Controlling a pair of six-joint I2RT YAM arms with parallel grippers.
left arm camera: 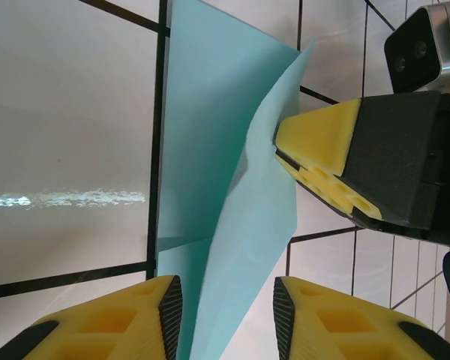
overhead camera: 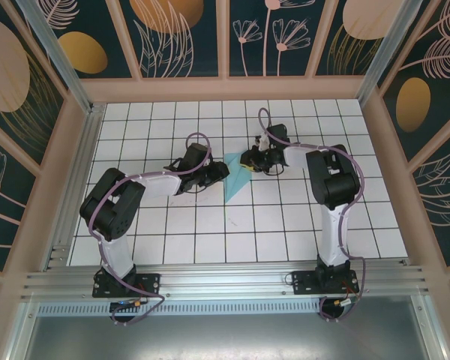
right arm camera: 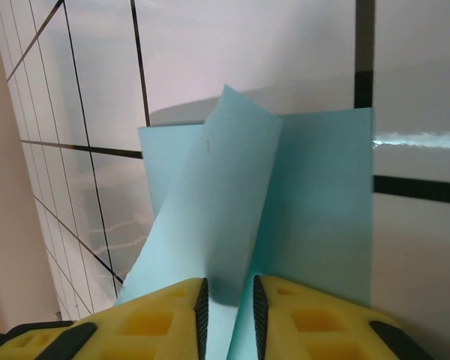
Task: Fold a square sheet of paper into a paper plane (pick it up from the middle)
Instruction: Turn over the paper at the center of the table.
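Left gripper first: its two yellow fingers with black pads are standing well apart. A raised flap of the thin light turquoise sheet of paper is passing up between them. It is running close to one pad and leaving clear space beside the other, so nothing is being squeezed here.

Over to the right gripper: its yellow fingers are standing part open with a clear gap between the pads. A standing fold of the sheet is rising straight out of that gap, and the pads are not biting on the paper. In the left wrist view, that gripper's tip is touching the edge of the lifted flap.

Moving outward, the sheet is showing as partly folded. One panel is lying flat on the white tiled tabletop with black grid lines, and the other is tenting up along a crease. From above, the paper is lying mid-table between the two grippers, with both arms reaching inward to it.
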